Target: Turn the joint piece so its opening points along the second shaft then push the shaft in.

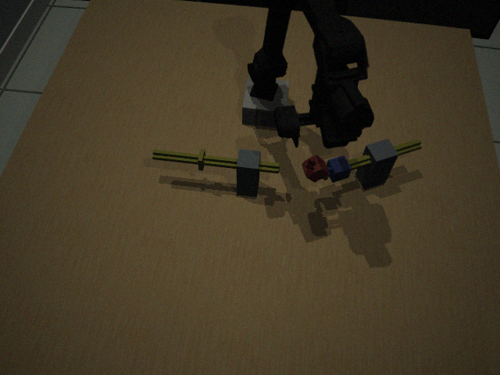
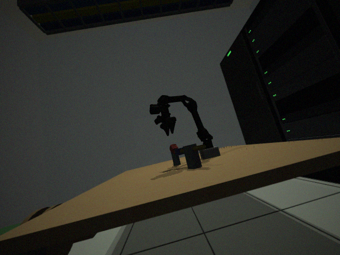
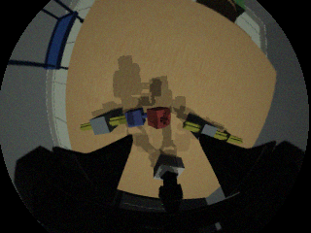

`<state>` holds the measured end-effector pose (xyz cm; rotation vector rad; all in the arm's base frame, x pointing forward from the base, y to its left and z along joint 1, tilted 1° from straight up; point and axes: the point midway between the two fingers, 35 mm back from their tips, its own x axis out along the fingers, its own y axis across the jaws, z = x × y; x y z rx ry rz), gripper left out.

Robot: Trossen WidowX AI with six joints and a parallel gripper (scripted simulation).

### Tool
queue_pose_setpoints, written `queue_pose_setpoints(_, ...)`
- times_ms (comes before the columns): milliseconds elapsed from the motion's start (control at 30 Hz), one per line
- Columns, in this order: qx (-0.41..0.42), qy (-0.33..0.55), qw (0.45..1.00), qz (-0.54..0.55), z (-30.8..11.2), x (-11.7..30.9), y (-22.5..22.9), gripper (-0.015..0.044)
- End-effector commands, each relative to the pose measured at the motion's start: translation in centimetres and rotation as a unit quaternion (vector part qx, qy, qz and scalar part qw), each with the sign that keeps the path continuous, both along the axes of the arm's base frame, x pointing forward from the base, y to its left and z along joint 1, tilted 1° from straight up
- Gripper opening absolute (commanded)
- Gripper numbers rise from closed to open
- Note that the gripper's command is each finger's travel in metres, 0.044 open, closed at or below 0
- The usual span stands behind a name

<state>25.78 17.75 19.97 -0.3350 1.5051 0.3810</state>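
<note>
The red joint piece (image 1: 319, 171) (image 2: 173, 148) (image 3: 155, 118) is hinged to a blue piece (image 1: 339, 169) (image 3: 134, 117) on the end of the first yellow shaft (image 1: 409, 147) (image 3: 117, 119), which the right grey block (image 1: 375, 172) (image 2: 193, 158) (image 3: 101, 125) holds. Its cross-shaped opening looks tilted upward and to the left in the top view. The second yellow shaft (image 1: 177, 156) (image 3: 191, 126) runs through the other grey block (image 1: 248, 177) (image 3: 209, 130). Its near end is apart from the red piece. My gripper (image 1: 315, 145) (image 2: 170, 134) (image 3: 166, 138) is open and empty, above the red piece.
The second shaft has a yellow collar (image 1: 201, 159) on its outer part. The arm's grey base (image 1: 262, 115) (image 2: 210, 153) (image 3: 168, 166) stands behind the two blocks. The arm's shadow falls over the wooden table (image 1: 201, 274) (image 2: 153, 189).
</note>
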Motion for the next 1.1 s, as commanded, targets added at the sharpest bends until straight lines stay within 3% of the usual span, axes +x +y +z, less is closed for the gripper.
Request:
queue_pose_setpoints(0,-0.001,0.001,0.999,0.051,-0.23,-0.05,0.05,0.044)
queue_pose_setpoints(533,-0.007,-0.008,0.959,0.285,-0.67,0.01,0.09,0.044)
queue_pose_setpoints(1067,-0.012,-0.016,0.865,0.502,-1.1,0.06,0.12,0.044)
